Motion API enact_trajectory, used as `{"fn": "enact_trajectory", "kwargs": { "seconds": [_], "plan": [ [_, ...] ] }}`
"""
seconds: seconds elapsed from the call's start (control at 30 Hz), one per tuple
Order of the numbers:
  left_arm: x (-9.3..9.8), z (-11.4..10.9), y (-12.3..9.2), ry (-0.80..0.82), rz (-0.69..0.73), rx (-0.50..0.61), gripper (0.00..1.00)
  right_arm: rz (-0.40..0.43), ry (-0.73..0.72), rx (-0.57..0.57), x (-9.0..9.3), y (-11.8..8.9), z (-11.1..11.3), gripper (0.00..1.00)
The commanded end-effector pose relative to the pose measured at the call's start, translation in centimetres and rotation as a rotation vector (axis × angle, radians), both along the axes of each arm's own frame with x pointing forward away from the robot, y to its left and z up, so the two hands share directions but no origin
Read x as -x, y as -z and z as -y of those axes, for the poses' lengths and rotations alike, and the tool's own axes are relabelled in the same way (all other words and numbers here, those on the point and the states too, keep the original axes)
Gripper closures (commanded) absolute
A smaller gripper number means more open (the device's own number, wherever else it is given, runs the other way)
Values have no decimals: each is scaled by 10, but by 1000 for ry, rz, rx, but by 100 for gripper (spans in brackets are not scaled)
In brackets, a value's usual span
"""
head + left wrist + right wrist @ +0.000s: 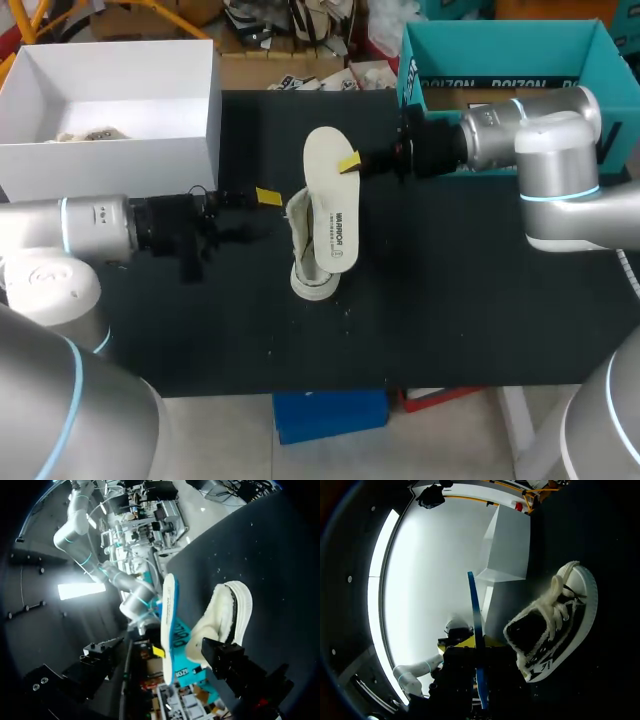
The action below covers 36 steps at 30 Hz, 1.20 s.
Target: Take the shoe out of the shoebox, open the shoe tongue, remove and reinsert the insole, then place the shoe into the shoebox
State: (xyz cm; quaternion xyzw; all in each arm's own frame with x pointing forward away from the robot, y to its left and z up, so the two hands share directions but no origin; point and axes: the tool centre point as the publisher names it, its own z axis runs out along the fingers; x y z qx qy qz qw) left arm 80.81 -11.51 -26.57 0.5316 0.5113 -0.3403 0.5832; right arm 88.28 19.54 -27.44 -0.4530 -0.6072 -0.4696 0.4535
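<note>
1. Could have lost the insole (330, 205): pinched only at one long edge by the right gripper (350, 163), jaws clamped on it, so a twist or a snag might have pulled it free.
2. Could have missed the opening on reinsertion: insole held above and partly across the shoe (305, 270), not seen lined up with the shoe's mouth; a push from there might have bent it against the fleecy collar.
3. Could have shoved the shoe along the table (450, 300): shoe stood on its sole near the table's middle, with nothing seen gripping it, so pressure from the insole would probably have moved it.
4. Could have bumped grippers: left gripper (262, 200) just beside the shoe, near the right one, with the insole between them.
5. Right arm: came in from the table's right edge, stretched level toward the middle, wrist turned so that the insole stood edge-on between its fingers in the right wrist view.
6. Left arm: came in from the table's left edge, also level, pointing toward the shoe. Jaws apart in the left wrist view, one finger close to the collar; could not tell whether touching.
7. Shoebox (110, 165): white, open, at the table's far left corner, well apart from the shoe.
</note>
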Motion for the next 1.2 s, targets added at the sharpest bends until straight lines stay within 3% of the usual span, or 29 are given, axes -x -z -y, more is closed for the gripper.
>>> {"fn": "enact_trajectory", "kwargs": {
  "seconds": [0.03,0.3,0.43,0.47,0.5,0.7,1.2],
  "plan": [
    [-12,16,10,-39,2,37,0,-1,-1,2,-1,0,-1,100],
    [-32,43,14,-47,0,69,0,-1,-1,2,-1,0,-1,100],
    [-39,55,17,-45,5,70,7,-1,-1,2,-1,0,-1,100],
    [-42,58,18,-45,6,70,31,-1,-1,2,-1,0,-1,100],
    [-43,60,19,-45,6,71,40,-1,-1,2,-1,0,-1,100],
    [-53,69,19,-48,-2,100,52,-1,-1,2,-1,0,-1,100],
    [-66,84,13,-44,6,133,55,-1,-1,2,-1,0,-1,100]
  ]
}}
